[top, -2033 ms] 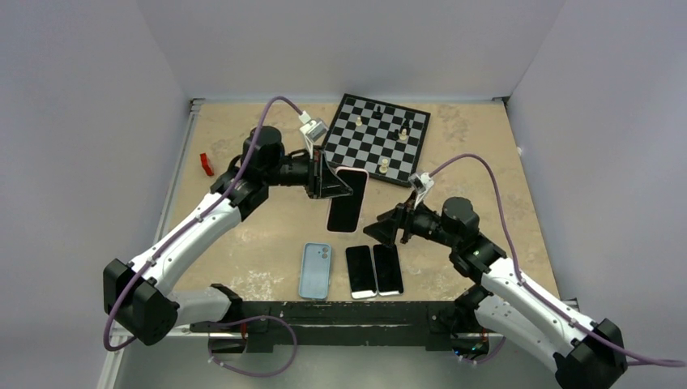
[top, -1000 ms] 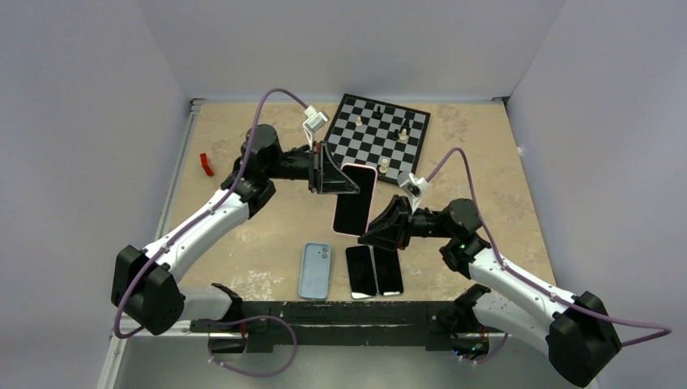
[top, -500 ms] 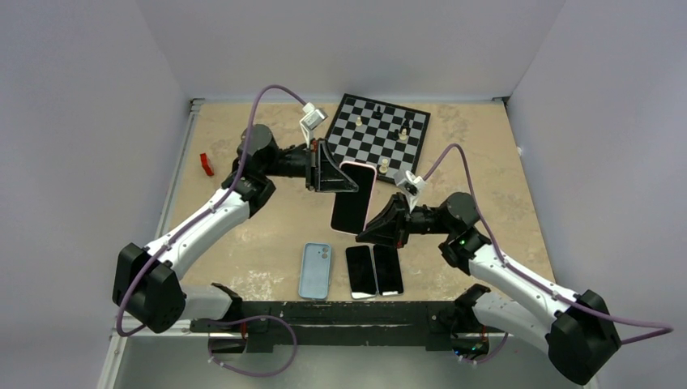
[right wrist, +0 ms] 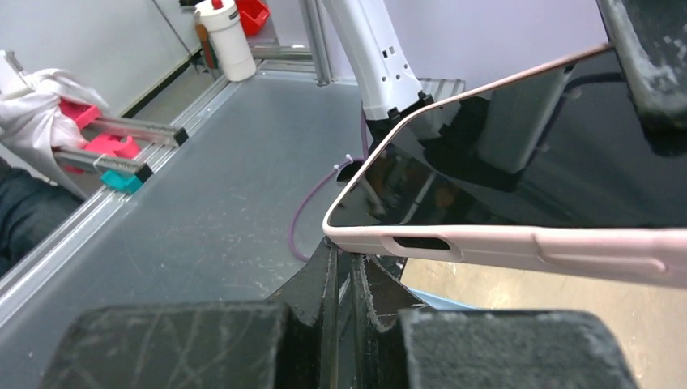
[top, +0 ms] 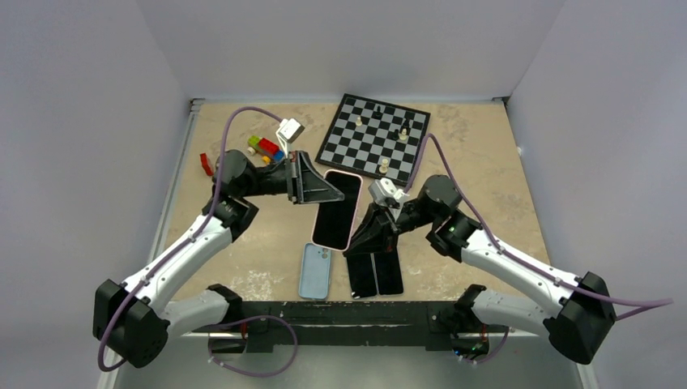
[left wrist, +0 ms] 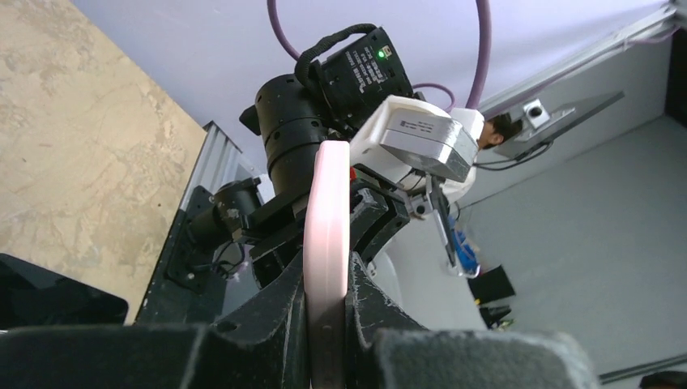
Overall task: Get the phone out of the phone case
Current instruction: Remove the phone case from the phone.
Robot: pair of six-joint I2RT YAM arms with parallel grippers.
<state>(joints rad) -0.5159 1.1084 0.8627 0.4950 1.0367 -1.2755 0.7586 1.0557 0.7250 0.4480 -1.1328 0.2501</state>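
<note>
A phone (top: 334, 217) with a dark screen sits in a pink phone case (top: 356, 200) and is held above the table, screen up. My left gripper (top: 320, 190) is shut on the case's far end; the left wrist view shows the pink case edge (left wrist: 326, 235) pinched between the left gripper's (left wrist: 326, 324) fingers. My right gripper (top: 349, 252) is shut, its tips pressed against the underside of the near corner of the case (right wrist: 518, 243). In the right wrist view the right gripper's (right wrist: 348, 258) jaws stand together with nothing between them, below the phone screen (right wrist: 535, 162).
On the table by the near edge lie a blue case (top: 315, 270) and two dark phones (top: 361, 274) (top: 388, 271). A chessboard (top: 374, 136) with several pieces sits at the back, coloured toy bricks (top: 264, 147) and a small red object (top: 207, 164) at back left.
My left arm carried the cased phone left and nearer. My right gripper closed and moved left under the case's near corner. The toy bricks came into view.
</note>
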